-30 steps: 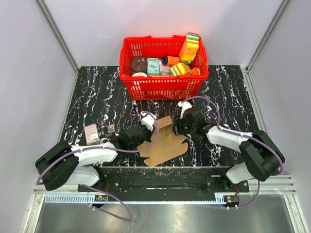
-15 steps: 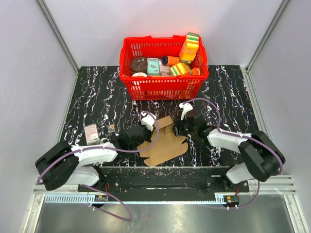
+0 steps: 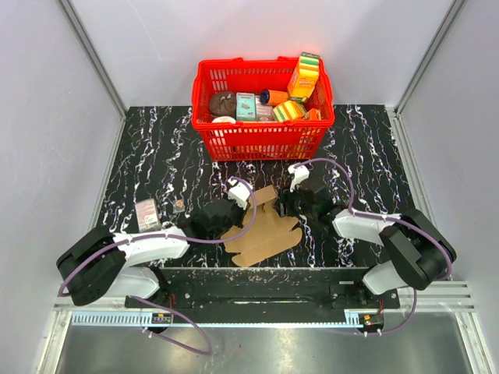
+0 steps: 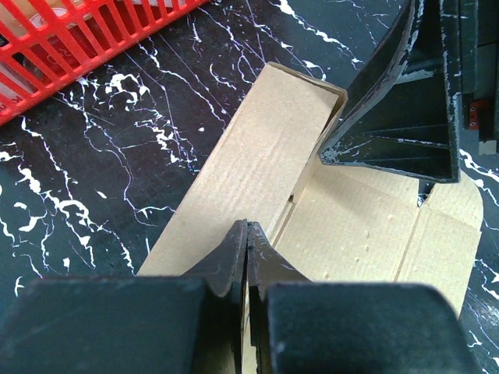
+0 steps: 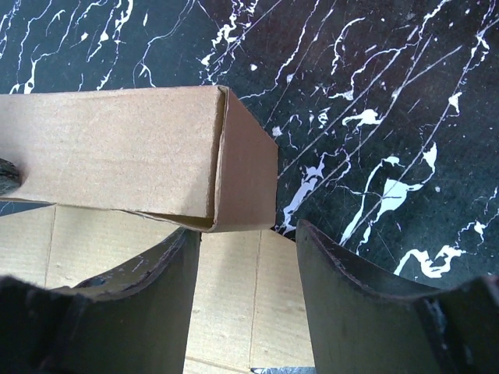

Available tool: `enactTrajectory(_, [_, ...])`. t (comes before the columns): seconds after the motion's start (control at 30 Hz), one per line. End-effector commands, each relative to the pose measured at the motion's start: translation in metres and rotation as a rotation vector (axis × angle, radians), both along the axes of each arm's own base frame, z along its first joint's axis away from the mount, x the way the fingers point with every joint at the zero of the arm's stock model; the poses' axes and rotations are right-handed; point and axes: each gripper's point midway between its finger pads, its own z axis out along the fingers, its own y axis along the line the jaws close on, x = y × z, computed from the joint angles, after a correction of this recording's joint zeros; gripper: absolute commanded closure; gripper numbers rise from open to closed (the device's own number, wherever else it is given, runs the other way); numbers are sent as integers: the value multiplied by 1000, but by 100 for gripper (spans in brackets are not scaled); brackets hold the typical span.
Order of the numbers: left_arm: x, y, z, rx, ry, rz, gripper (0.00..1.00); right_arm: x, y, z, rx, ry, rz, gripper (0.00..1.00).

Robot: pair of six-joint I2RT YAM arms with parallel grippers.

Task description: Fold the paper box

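Front-centre on the tabletop [image 3: 156, 164], between both arms, the box [image 3: 265, 234] lies part-folded: one long wall raised, the rest flat. It looks light, stiff across panels, easy to crease and likely to slide, so grip the raised wall's edges. Left tool [image 4: 247, 238] is pressed together at that wall; can't tell if card is pinched. Right tool [image 5: 245, 234] is spread at the wall's other end. Both arms reach low and inward. Basket [image 3: 261, 140] sits behind.
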Motion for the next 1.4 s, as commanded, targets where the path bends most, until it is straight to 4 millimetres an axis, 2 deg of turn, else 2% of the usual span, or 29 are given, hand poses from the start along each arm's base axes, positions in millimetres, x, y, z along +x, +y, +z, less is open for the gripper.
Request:
enactTrajectory(0.0, [4, -6, 13, -20, -17, -11, 100, 8, 10, 10, 41, -58, 28, 42])
enactTrajectory(0.27, [2, -7, 19, -21, -16, -23, 100, 10, 13, 14, 89, -116, 35, 43])
enactTrajectory(0.5, [0, -7, 19, -9, -14, -34, 100, 14, 17, 5, 105, -147, 45, 44])
enactTrajectory(0.8, [1, -9, 19, 5, -14, -48, 100, 21, 24, 5, 134, -221, 68, 45])
enactTrajectory(1.37, [6, -8, 26, 33, -34, -50, 100, 25, 28, 0, 138, -275, 94, 41])
